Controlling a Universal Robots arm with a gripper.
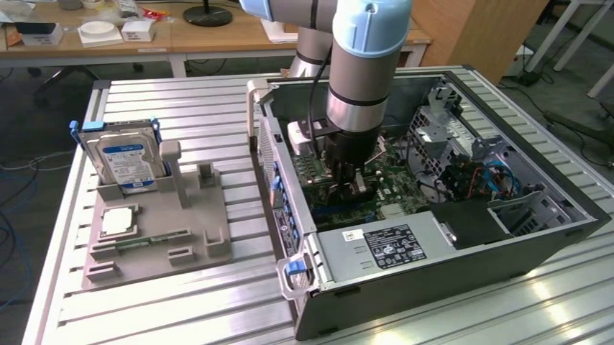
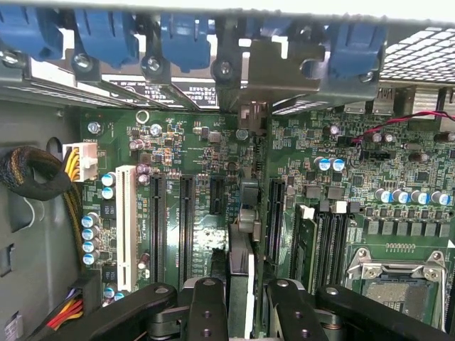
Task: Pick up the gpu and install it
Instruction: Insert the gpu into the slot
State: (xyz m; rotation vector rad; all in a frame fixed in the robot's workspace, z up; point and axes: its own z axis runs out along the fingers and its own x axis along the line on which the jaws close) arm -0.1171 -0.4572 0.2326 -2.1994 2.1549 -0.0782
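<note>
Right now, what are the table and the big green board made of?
Table: looks like bare metal, likely aluminium; pale, ribbed slats with dull shine. Board: seems glossy green circuit-board laminate, carrying black plastic slots and shiny silver solder dots.

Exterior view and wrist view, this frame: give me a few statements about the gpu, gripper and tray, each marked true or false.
1. The gripper is down inside the open case. True.
2. The gripper holds the gpu edge-on above the motherboard. True.
3. The hard drive is lying flat on the motherboard. False: it stands upright in the tray, outside the case.
4. The gpu sits on the tray. False: it is in the gripper, over the slots.
5. The case stands on the exterior view's right of the tray. True.
</note>
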